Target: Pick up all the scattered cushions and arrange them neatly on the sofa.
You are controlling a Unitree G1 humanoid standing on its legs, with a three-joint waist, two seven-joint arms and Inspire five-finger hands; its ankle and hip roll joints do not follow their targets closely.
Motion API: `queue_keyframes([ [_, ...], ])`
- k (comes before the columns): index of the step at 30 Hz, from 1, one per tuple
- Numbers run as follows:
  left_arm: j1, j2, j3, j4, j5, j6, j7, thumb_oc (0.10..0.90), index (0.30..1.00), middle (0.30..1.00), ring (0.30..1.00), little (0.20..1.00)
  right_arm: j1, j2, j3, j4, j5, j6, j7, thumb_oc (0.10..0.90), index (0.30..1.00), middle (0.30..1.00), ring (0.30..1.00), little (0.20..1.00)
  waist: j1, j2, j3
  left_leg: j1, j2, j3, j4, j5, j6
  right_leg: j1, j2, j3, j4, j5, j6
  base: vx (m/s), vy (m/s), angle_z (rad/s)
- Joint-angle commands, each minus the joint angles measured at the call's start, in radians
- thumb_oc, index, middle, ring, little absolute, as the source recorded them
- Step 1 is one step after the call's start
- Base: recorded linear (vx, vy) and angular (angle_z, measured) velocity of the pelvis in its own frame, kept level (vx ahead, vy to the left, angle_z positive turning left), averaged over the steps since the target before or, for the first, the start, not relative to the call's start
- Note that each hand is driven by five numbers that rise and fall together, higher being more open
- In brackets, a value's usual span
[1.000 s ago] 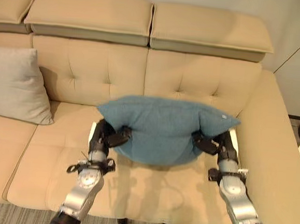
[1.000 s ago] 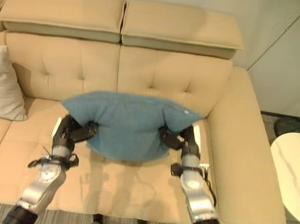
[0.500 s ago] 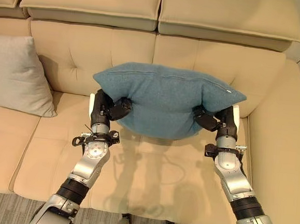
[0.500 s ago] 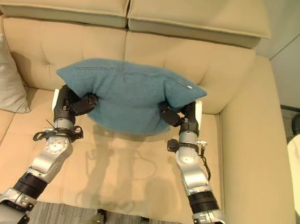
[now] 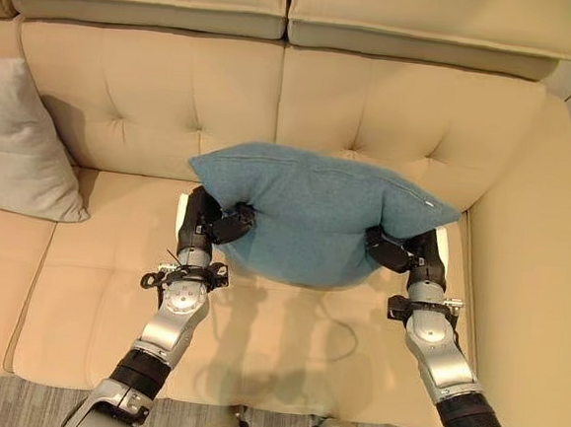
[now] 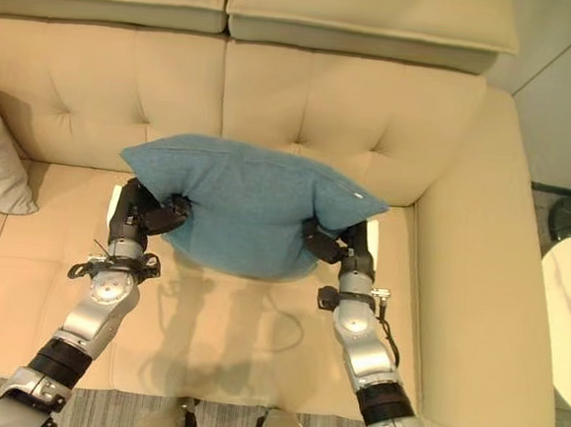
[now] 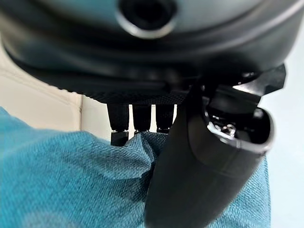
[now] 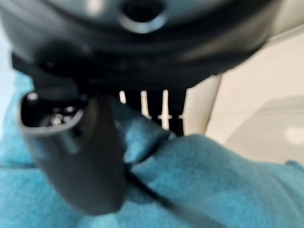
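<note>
1. Two hands pinching one teal cushion (image 5: 315,216): left hand (image 5: 215,226) at its 8 o'clock edge, right hand (image 5: 401,252) at 4 o'clock.
2. Held above beige sofa (image 5: 257,330) seat, near backrest.
3. Grey cushion (image 5: 19,148) resting at 9 o'clock.

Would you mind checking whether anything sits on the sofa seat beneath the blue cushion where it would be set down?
Nothing visible does. The blue cushion is pinched by the left hand and right hand above bare seat; the grey cushion sits well off to the left.
</note>
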Motion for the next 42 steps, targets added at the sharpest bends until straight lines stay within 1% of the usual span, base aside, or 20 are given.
queue_keyframes([
  [1, -0.080, -0.013, -0.040, -0.019, 0.090, -0.097, -0.019, 0.800, 0.900, 0.900, 0.900, 0.900, -0.076, 0.015, 0.017, -0.013, -0.067, -0.081, -0.044, 0.800, 0.900, 0.900, 0.900, 0.900, 0.015, -0.016, -0.122, 0.033, 0.005, 0.015, 0.006, -0.123, -0.043, -0.058, 0.003, -0.004, 0.009, 0.014, 0.084, 0.00, 0.000, 0.00],
  [17, -0.087, -0.011, -0.037, -0.010, 0.094, -0.096, -0.010, 0.800, 0.900, 0.900, 0.900, 0.900, -0.088, 0.009, 0.014, 0.003, -0.076, -0.074, -0.058, 0.800, 0.900, 0.900, 0.900, 0.900, 0.016, -0.017, -0.122, 0.034, 0.005, 0.014, 0.006, -0.123, -0.043, -0.057, 0.003, -0.004, 0.009, 0.014, 0.084, 0.00, 0.000, 0.00],
  [18, -0.121, 0.075, 0.091, 0.130, 0.023, -0.070, 0.045, 0.800, 0.900, 0.900, 0.900, 0.900, -0.246, -0.189, -0.077, 0.218, -0.090, 0.045, -0.154, 0.800, 0.900, 0.900, 0.900, 0.900, 0.044, -0.018, -0.120, 0.087, 0.010, 0.007, 0.006, -0.134, -0.054, 0.001, 0.005, -0.020, 0.009, -0.006, 0.083, 0.17, -0.011, -0.01],
  [19, -0.062, 0.117, 0.159, 0.145, 0.030, -0.059, 0.034, 0.800, 0.900, 0.900, 0.900, 0.900, -0.196, -0.245, -0.150, 0.220, -0.077, 0.057, -0.150, 0.800, 0.900, 0.900, 0.900, 0.900, 0.047, -0.018, -0.135, 0.109, 0.015, 0.006, 0.006, -0.141, -0.058, 0.028, 0.006, -0.027, 0.009, -0.018, 0.086, 0.28, -0.036, 0.01],
  [20, 0.016, 0.141, 0.226, 0.140, 0.043, -0.047, 0.023, 0.800, 0.900, 0.900, 0.900, 0.900, -0.122, -0.266, -0.222, 0.210, -0.065, 0.053, -0.149, 0.800, 0.900, 0.900, 0.900, 0.900, 0.049, -0.020, -0.150, 0.140, 0.021, 0.007, 0.006, -0.153, -0.061, 0.060, 0.006, -0.035, 0.009, -0.032, 0.092, 0.20, -0.032, 0.17],
  [23, 0.031, 0.143, 0.236, 0.133, 0.043, -0.045, 0.023, 0.800, 0.900, 0.900, 0.900, 0.900, -0.113, -0.268, -0.228, 0.207, -0.068, 0.056, -0.149, 0.800, 0.900, 0.900, 0.900, 0.900, 0.051, -0.022, -0.153, 0.143, 0.020, 0.007, 0.006, -0.150, -0.060, 0.065, 0.004, -0.036, 0.009, -0.031, 0.093, 0.05, -0.016, 0.21],
  [24, 0.061, 0.141, 0.258, 0.128, 0.046, -0.044, 0.026, 0.800, 0.900, 0.900, 0.900, 0.900, -0.117, -0.288, -0.231, 0.240, -0.067, 0.065, -0.149, 0.800, 0.900, 0.900, 0.900, 0.900, 0.058, -0.022, -0.153, 0.166, 0.024, 0.009, 0.006, -0.157, -0.063, 0.090, 0.004, -0.041, 0.009, -0.041, 0.096, 0.05, -0.014, 0.02],
  [27, 0.065, 0.139, 0.255, 0.148, 0.055, -0.036, 0.022, 0.800, 0.900, 0.900, 0.900, 0.900, -0.128, -0.304, -0.227, 0.290, -0.053, 0.072, -0.146, 0.800, 0.900, 0.900, 0.900, 0.900, 0.059, -0.018, -0.155, 0.177, 0.023, 0.008, 0.006, -0.159, -0.066, 0.104, 0.004, -0.044, 0.009, -0.045, 0.099, 0.04, -0.003, 0.03],
  [29, 0.056, 0.162, 0.260, 0.173, 0.070, -0.024, 0.023, 0.800, 0.900, 0.900, 0.900, 0.900, -0.126, -0.332, -0.227, 0.333, -0.047, 0.087, -0.134, 0.800, 0.900, 0.900, 0.900, 0.900, 0.058, -0.017, -0.158, 0.190, 0.027, 0.006, 0.006, -0.165, -0.069, 0.121, 0.004, -0.049, 0.009, -0.051, 0.103, 0.04, -0.013, 0.00],
  [31, 0.066, 0.170, 0.268, 0.168, 0.079, -0.023, 0.022, 0.800, 0.900, 0.900, 0.900, 0.900, -0.113, -0.339, -0.235, 0.330, -0.047, 0.088, -0.128, 0.800, 0.900, 0.900, 0.900, 0.900, 0.058, -0.016, -0.157, 0.194, 0.026, 0.004, 0.006, -0.166, -0.069, 0.125, 0.004, -0.050, 0.009, -0.052, 0.103, 0.03, -0.005, -0.02],
  [32, 0.093, 0.177, 0.283, 0.154, 0.100, -0.021, 0.014, 0.800, 0.900, 0.900, 0.900, 0.900, -0.076, -0.346, -0.252, 0.318, -0.058, 0.085, -0.116, 0.800, 0.900, 0.900, 0.900, 0.900, 0.056, -0.015, -0.157, 0.201, 0.027, 0.006, 0.006, -0.167, -0.070, 0.132, 0.003, -0.052, 0.009, -0.054, 0.104, 0.03, 0.000, -0.01],
  [37, 0.094, 0.177, 0.283, 0.153, 0.101, -0.020, 0.014, 0.800, 0.900, 0.900, 0.900, 0.900, -0.075, -0.346, -0.253, 0.317, -0.058, 0.086, -0.116, 0.800, 0.900, 0.900, 0.900, 0.900, 0.057, -0.016, -0.157, 0.201, 0.027, 0.006, 0.006, -0.167, -0.070, 0.132, 0.003, -0.052, 0.009, -0.054, 0.104, 0.01, -0.002, 0.00],
  [38, 0.303, 0.126, 0.382, 0.078, 0.141, -0.021, -0.038, 0.800, 0.900, 0.900, 0.900, 0.900, 0.162, -0.278, -0.370, 0.197, -0.099, 0.057, -0.060, 0.800, 0.900, 0.900, 0.900, 0.900, 0.051, -0.014, -0.146, 0.226, 0.024, 0.005, 0.006, -0.177, -0.065, 0.158, 0.002, -0.054, 0.009, -0.058, 0.103, 0.06, -0.013, -0.02],
  [40, 0.355, 0.095, 0.388, 0.087, 0.136, -0.015, -0.060, 0.800, 0.900, 0.900, 0.900, 0.900, 0.220, -0.233, -0.383, 0.181, -0.095, 0.047, -0.040, 0.800, 0.900, 0.900, 0.900, 0.900, 0.051, -0.016, -0.150, 0.231, 0.025, 0.006, 0.006, -0.178, -0.063, 0.163, 0.002, -0.056, 0.009, -0.060, 0.101, 0.04, -0.014, -0.05],
  [41, 0.356, 0.096, 0.388, 0.086, 0.136, -0.015, -0.060, 0.800, 0.900, 0.900, 0.900, 0.900, 0.221, -0.233, -0.383, 0.181, -0.095, 0.047, -0.039, 0.800, 0.900, 0.900, 0.900, 0.900, 0.051, -0.016, -0.150, 0.231, 0.025, 0.006, 0.006, -0.178, -0.063, 0.163, 0.002, -0.056, 0.009, -0.060, 0.101, 0.00, 0.000, 0.00],
  [42, 0.381, 0.080, 0.391, 0.103, 0.139, -0.008, -0.078, 0.800, 0.900, 0.900, 0.900, 0.900, 0.244, -0.208, -0.384, 0.188, -0.088, 0.042, -0.019, 0.800, 0.900, 0.900, 0.900, 0.900, 0.049, -0.016, -0.147, 0.234, 0.025, 0.006, 0.006, -0.178, -0.061, 0.166, 0.002, -0.056, 0.009, -0.060, 0.099, 0.01, -0.026, 0.03],
])
